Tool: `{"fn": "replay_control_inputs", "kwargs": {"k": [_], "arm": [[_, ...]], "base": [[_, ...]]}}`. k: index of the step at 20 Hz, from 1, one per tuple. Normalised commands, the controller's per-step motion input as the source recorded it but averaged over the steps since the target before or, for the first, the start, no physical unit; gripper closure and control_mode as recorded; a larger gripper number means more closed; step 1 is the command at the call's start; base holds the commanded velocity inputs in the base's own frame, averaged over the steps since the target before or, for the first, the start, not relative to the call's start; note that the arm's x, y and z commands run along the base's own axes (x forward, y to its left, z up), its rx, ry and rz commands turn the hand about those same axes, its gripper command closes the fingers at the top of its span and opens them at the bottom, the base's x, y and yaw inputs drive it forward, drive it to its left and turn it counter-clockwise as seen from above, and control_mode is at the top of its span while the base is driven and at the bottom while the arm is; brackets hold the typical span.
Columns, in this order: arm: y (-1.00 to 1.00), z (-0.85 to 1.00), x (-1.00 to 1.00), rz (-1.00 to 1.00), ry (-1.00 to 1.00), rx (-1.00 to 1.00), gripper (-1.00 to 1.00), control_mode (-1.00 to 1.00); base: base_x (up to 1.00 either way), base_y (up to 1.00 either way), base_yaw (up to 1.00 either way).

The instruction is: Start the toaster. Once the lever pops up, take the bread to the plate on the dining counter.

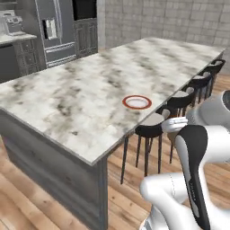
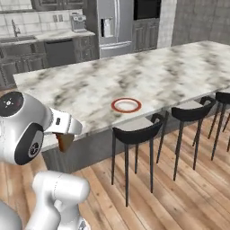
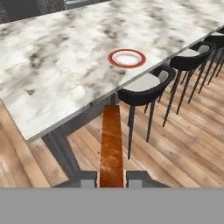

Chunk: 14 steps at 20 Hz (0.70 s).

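Observation:
My gripper [image 3: 111, 177] is shut on the bread [image 3: 110, 144], a thin brown slice seen edge-on that sticks forward from between the fingertips. In the right base view the bread [image 2: 66, 142] hangs below the gripper [image 2: 65, 134], over the wooden floor short of the dining counter [image 2: 157, 76]. The plate [image 3: 113, 59], white with a red rim, lies on the dining counter [image 3: 52, 70] near its stool-side edge, ahead of the bread and well apart from it. The left base view shows the plate [image 1: 126, 102] on the marble top [image 1: 67, 99]. The toaster is out of view.
Black bar stools [image 3: 144, 89] stand in a row along the counter's edge, the nearest one between me and the plate [image 2: 114, 106]. A steel fridge [image 2: 112, 22] and dark cabinets stand beyond the counter. Wooden floor lies below the hand.

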Motion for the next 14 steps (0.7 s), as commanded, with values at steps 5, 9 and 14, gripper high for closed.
{"fn": "replay_control_inputs", "kwargs": {"k": [5, 9, 14], "arm": [[0.00, 0.00, 0.00, 0.00, 0.00, 0.00, 1.00, 1.00], [0.00, 0.00, 0.00, 0.00, 0.00, 0.00, 1.00, 1.00], [0.00, 0.00, 0.00, 0.00, 0.00, 0.00, 1.00, 1.00]], "base": [[0.09, -1.00, 0.53], [0.18, -0.98, 0.52], [0.20, -0.92, 0.50]]}}
